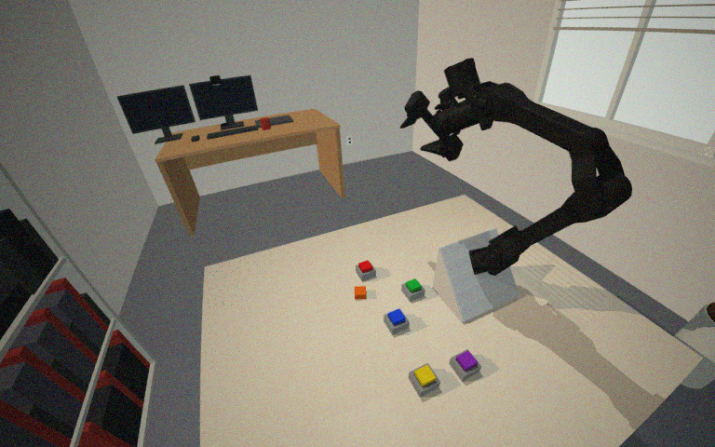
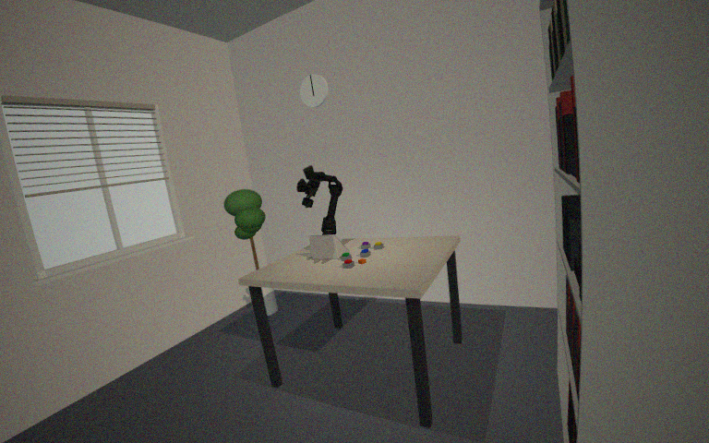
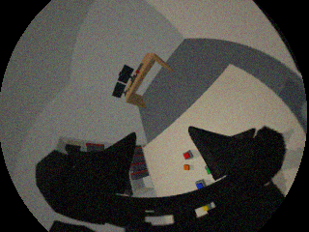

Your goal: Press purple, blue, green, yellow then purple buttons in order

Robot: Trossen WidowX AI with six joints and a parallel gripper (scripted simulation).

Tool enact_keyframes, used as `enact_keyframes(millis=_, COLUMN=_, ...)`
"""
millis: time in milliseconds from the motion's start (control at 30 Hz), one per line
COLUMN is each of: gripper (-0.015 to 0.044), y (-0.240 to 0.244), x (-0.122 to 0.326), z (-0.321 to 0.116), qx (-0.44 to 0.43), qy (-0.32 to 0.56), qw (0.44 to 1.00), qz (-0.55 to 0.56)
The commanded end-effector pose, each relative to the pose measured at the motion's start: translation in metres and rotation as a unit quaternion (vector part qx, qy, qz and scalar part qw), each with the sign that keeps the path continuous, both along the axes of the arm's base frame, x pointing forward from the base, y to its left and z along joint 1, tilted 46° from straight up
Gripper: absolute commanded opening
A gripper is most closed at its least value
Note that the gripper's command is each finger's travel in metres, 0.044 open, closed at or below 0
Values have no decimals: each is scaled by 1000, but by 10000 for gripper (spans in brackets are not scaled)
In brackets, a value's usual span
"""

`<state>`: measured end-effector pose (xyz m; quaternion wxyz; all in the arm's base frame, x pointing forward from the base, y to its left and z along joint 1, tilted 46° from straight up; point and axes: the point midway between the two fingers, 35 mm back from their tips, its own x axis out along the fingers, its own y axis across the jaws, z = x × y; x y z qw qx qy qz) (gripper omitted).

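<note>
The purple button [image 1: 466, 360] [image 2: 365, 244] stands beside the yellow button [image 1: 425, 375] [image 2: 378, 244] [image 3: 206, 208] at the near side of the table in the top view. The blue button [image 1: 396, 317] [image 2: 365, 251] [image 3: 200, 185] lies farther back. The green button [image 1: 413, 285] [image 2: 345, 255] is near the grey wedge; in the wrist view a finger partly hides it. No button looks pressed. My gripper [image 1: 411, 138] [image 2: 303, 194] [image 3: 162, 131] is open and empty, high above the table and well away from all the buttons. Purple does not show clearly in the wrist view.
A red button [image 1: 365, 266] [image 2: 348, 261] [image 3: 187, 155] and an orange block [image 1: 359, 292] [image 2: 361, 261] [image 3: 186, 167] lie on the table [image 1: 252, 337] [image 2: 407, 271]. A grey wedge-shaped block [image 1: 464, 284] [image 2: 323, 246] stands beside the green button, close to the arm's base.
</note>
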<state>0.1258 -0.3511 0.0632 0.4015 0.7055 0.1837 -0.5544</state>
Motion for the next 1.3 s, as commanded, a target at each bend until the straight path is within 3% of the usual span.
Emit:
enact_keyframes(millis=0, gripper=400, y=2, x=3, z=1, qx=0, qy=-1, qw=1000, qz=8)
enact_keyframes(millis=233, gripper=400, y=107, x=95, z=26, qx=13, qy=-30, qw=955, qz=296)
enact_keyframes(millis=467, gripper=400, y=242, x=135, z=55, qx=26, qy=-78, qw=814, qz=575)
enact_keyframes(millis=667, gripper=400, y=353, x=119, z=80, qx=41, qy=-131, qw=636, qz=760)
enact_keyframes(millis=933, gripper=400, y=456, x=50, z=110, qx=68, qy=-206, qw=376, qz=901)
enact_keyframes(millis=1100, gripper=400, y=458, x=48, z=111, qx=68, qy=-207, qw=370, qz=903)
enact_keyframes(millis=1267, gripper=269, y=489, x=46, z=80, qx=67, qy=-206, qw=370, qz=904)
